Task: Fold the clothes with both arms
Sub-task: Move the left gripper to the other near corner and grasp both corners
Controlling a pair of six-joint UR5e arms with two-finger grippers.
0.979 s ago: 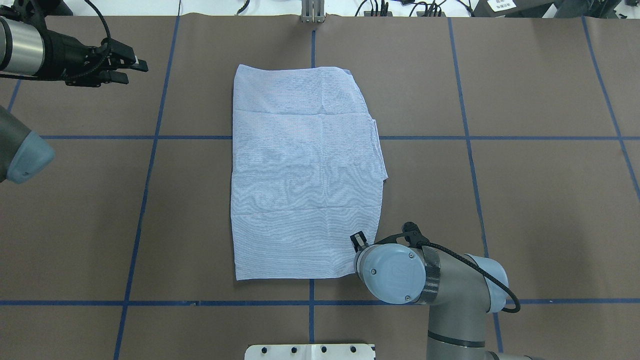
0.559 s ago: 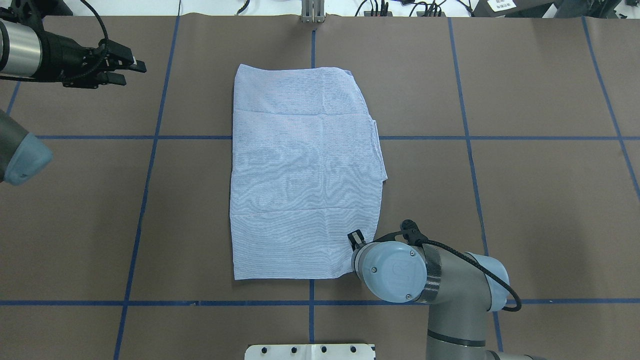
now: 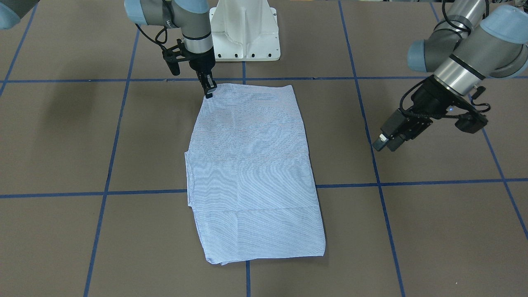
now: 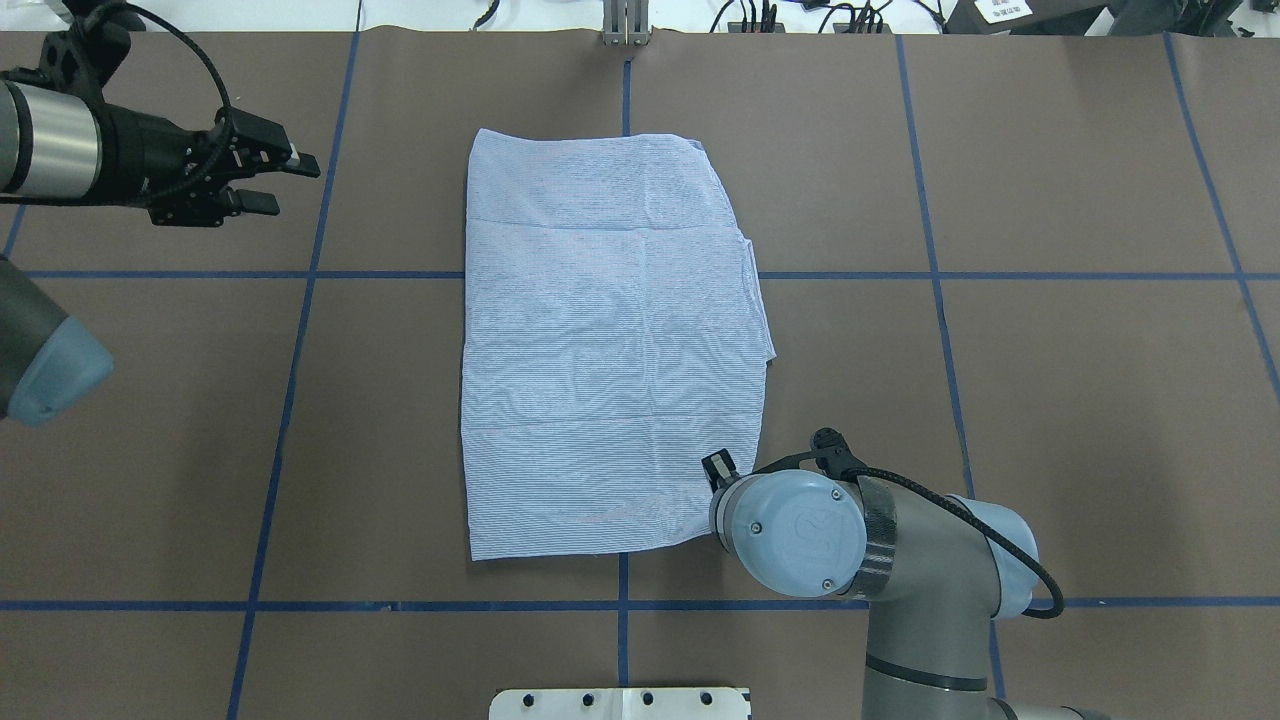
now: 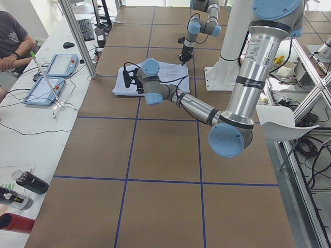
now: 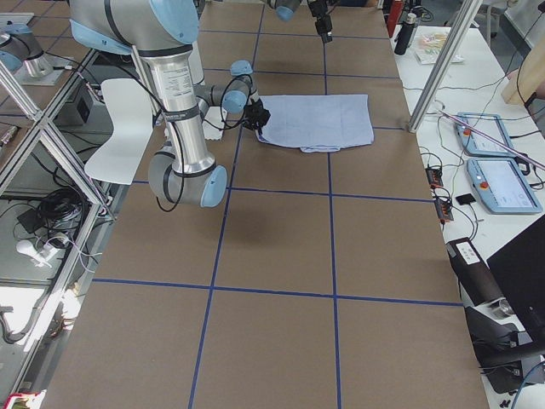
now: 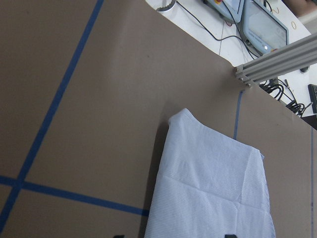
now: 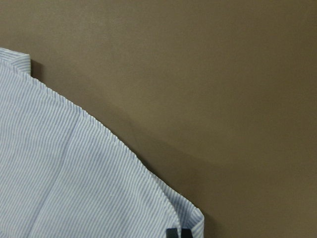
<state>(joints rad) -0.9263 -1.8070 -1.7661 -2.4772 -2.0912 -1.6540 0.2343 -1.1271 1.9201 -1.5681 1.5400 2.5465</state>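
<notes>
The left arm's black two-finger claw [image 4: 297,188] hovers with its fingers spread above the brown, blue-taped worktop [image 4: 1050,400], well apart from the light blue and white finely striped shirt [image 4: 610,340]. The shirt lies folded flat at the centre. The right arm's black claw [image 3: 208,93] pinches the shirt's corner nearest the robot.

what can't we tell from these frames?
- The right gripper's hold on the shirt corner, in two views: overhead, its own wrist joint covers the jaws; the right wrist view cuts them off at the bottom edge.
- Left gripper in its wrist view: only tips show, at the bottom edge.
- Shirt's lower layers: under the top layer in every view.
</notes>
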